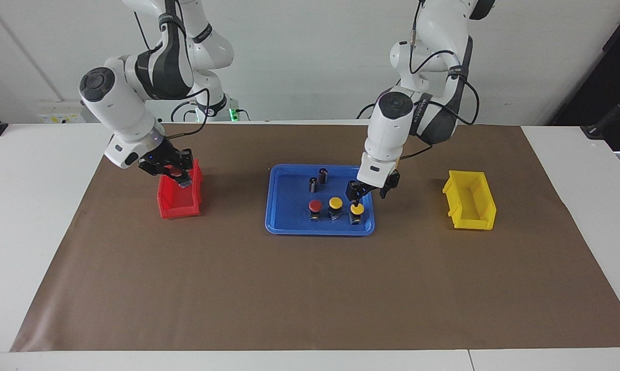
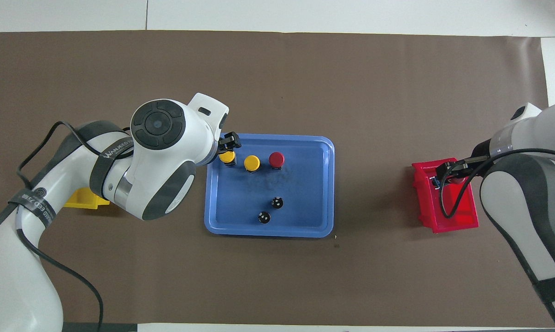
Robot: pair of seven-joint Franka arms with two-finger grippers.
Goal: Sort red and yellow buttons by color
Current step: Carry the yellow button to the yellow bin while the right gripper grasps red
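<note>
The right gripper [image 1: 178,174] hangs over the red bin [image 1: 180,200], pinching a red button [image 1: 176,171]. The left gripper [image 1: 360,198], fingers spread, sits over one yellow button [image 1: 357,210] in the blue tray [image 1: 289,225] (beside another yellow button [image 1: 335,203] and a second red button [image 1: 315,207]); the yellow bin [image 1: 469,201] stands well apart

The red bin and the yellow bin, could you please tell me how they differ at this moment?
The red bin sits toward the right arm's end of the table, the yellow bin toward the left arm's end. The right end effector is over the red bin with a red button; no gripper is over the yellow bin. Both are small open-topped bins beside the blue tray.
</note>
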